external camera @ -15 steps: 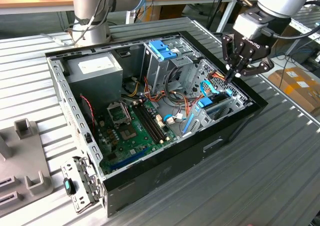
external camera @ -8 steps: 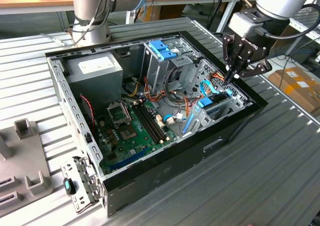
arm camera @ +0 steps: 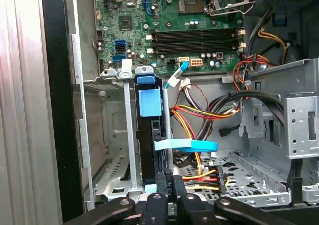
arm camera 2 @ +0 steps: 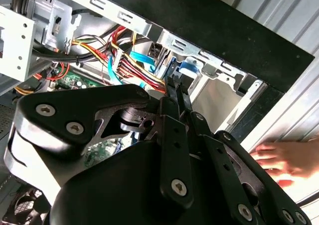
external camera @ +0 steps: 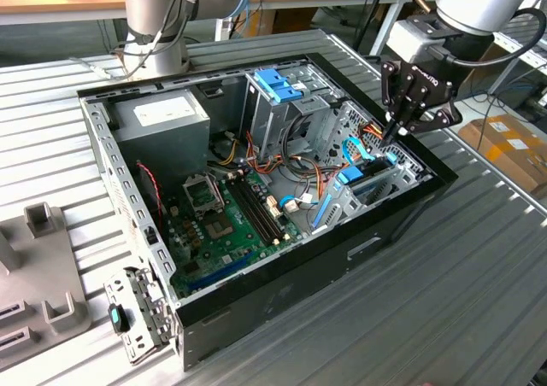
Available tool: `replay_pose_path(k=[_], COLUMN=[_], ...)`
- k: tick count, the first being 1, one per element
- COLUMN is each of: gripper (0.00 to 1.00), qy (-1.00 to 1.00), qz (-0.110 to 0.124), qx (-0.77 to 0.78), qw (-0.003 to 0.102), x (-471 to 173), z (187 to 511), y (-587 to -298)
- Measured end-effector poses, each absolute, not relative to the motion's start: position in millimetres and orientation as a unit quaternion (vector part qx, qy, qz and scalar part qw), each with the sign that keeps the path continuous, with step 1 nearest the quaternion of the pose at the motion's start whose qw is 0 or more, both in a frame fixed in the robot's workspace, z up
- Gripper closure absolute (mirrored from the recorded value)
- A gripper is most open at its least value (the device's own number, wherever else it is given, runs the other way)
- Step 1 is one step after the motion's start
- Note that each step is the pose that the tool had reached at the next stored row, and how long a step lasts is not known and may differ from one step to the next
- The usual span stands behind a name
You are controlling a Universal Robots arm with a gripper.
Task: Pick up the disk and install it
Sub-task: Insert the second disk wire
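The disk (arm camera: pixel 149 145) stands on edge in the metal drive bay at the front of the open computer case (external camera: pixel 282 305). Its blue plastic frame and tab (arm camera: pixel 149 101) face up. In the exterior view the disk (external camera: pixel 363 181) sits low in the bay on that view's right. My gripper (external camera: pixel 387 137) hangs just above that bay with its two black fingers (arm camera: pixel 163 182) nearly shut. In the first wrist view the gripper (arm camera: pixel 166 180) is at the disk's near end. In the second wrist view the gripper (arm camera 2: pixel 177 91) points at the blue tab (arm camera 2: pixel 187 68).
Red, yellow and orange cables (arm camera: pixel 199 110) and a light-blue flat cable (arm camera: pixel 187 145) lie beside the bay. A cage with a blue top (external camera: pixel 278 85), a grey power-supply box (external camera: pixel 167 121) and the motherboard (external camera: pixel 222 224) fill the case. A hand (arm camera 2: pixel 286 158) rests outside the case.
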State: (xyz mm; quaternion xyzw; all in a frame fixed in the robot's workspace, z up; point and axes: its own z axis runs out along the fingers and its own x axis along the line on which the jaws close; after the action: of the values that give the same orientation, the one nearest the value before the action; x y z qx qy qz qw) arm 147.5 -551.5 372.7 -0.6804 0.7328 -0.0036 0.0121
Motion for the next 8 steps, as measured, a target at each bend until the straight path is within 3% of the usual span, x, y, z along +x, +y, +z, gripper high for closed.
replay_pose_path(k=[3, 8], gripper=[0.84, 0.84], qy=[0.733, 0.731], qz=[0.005, 0.006], qx=[-0.680, -0.682], qw=[0.003, 0.002], x=[147.6, 147.7], z=[372.7, 372.2], y=[-551.4, -551.5])
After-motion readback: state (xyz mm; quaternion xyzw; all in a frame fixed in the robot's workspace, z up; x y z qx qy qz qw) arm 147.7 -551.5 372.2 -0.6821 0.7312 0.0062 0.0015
